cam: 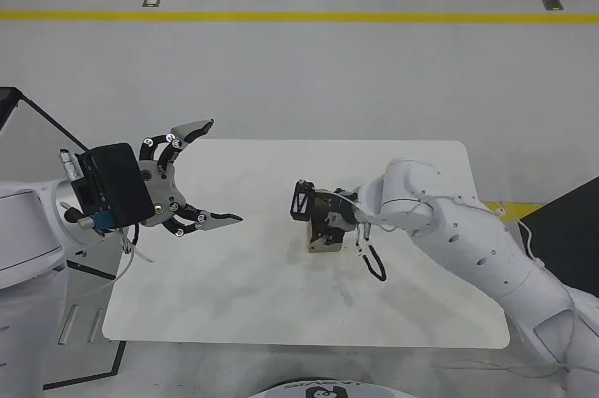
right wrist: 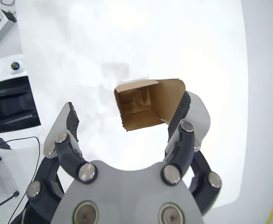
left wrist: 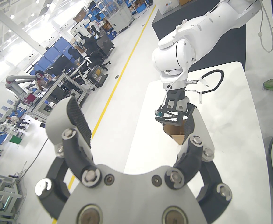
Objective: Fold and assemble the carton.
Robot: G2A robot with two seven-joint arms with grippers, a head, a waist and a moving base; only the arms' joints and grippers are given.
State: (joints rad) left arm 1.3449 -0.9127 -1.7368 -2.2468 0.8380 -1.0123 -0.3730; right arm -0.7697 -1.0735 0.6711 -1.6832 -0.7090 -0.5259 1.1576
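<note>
The small brown carton [right wrist: 141, 108] sits open-topped near the middle of the white counter [cam: 280, 298], with one flap raised. The right claw [right wrist: 128, 103] hangs over it spread wide, one pad close to that flap and the other finger clear of the carton. The left claw [cam: 220, 171], also spread wide, is by the counter's left edge, well apart from the carton.

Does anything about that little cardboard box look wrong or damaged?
Nothing looks damaged. The box sits on the table, not yet closed: its top is open and one flap sticks up next to a finger of the open right gripper.
</note>
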